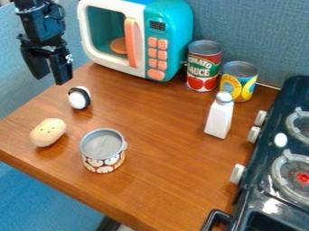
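Gripper (50,80) at upper left of the camera view, pointing down, raised above the counter's left edge. Fingers spread apart, nothing between them. Nearest thing: the white oval piece with a black band (78,98), on the counter (163,153) near that left edge, just below the gripper in view. Not touching it.

Next out: tan potato (48,132), speckled with dark dots, lying toward the counter's left corner. Round metal tin (103,159) beside it but apart, nearer the front edge: upright, grey inside, patterned band around the lower part, small tab on the rim.

Back edge: toy microwave (169,31), teal and white, orange handle and buttons, orange disc (119,46) visible inside. Right of it, against the wall side, a red-and-green can (203,67) and a shorter yellow-and-blue can (238,83), both upright, close together. White shaker (219,118) with a grey cap stands in front of them, toward the stove side.

Right edge: dark toy stove (261,173), pale knobs along its counter-facing side, grey burner rings on top. White oval piece (280,140) on it between the rings.
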Robot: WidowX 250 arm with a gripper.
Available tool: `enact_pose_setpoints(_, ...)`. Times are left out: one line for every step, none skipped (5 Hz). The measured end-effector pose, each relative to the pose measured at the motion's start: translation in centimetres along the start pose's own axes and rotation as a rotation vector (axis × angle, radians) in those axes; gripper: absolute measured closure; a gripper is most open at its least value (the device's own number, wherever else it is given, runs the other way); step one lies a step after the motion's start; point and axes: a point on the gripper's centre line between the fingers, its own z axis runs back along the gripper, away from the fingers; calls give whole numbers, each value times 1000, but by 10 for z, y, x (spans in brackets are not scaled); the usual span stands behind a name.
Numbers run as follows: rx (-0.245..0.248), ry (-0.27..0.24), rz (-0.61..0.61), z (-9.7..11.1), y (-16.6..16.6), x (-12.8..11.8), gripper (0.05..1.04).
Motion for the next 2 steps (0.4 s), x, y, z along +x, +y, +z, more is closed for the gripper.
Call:
enact_pose_setpoints(-23,38,7,-14,-1,-3,83)
enact_pose_setpoints(-14,6,72,-21,3,5,83)
